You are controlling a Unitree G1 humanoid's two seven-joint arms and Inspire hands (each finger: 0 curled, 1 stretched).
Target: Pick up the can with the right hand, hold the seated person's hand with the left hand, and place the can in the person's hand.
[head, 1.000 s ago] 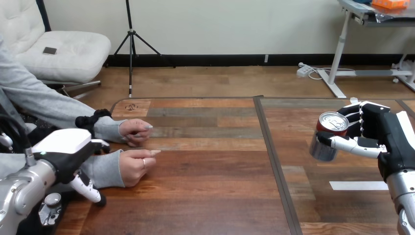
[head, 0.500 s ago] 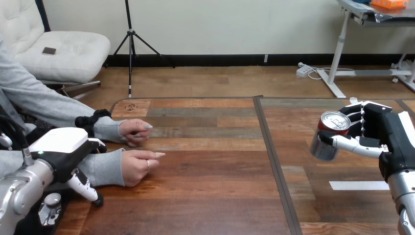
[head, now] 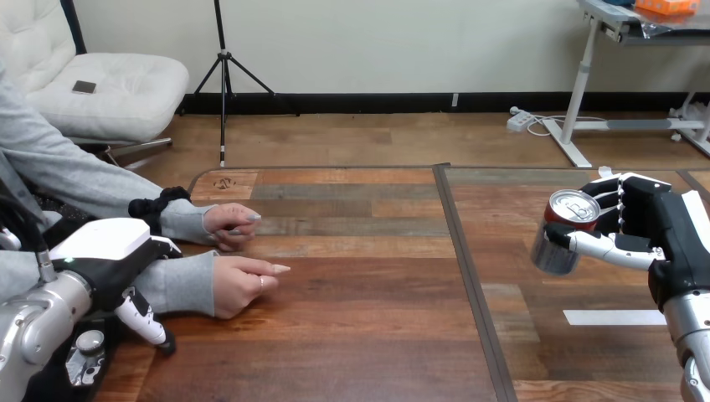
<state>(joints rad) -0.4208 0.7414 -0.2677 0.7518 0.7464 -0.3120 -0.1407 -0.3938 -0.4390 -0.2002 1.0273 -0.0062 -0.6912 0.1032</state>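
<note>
Can (head: 553, 256) partly behind right robot hand (head: 649, 222)

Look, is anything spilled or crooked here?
Only the can looks crooked: it leans in the right robot hand, whose fingers curl round it. No spill shows on the table, and nothing else stands out.

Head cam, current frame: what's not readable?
- Left robot hand: head view; its own white shell hides any grip on the person's grey sleeve.
- Can: head view; the side against the right robot hand is hidden by the can itself.
- Person's nearer hand: head view; palm faces down, hidden by the hand's back.
</note>
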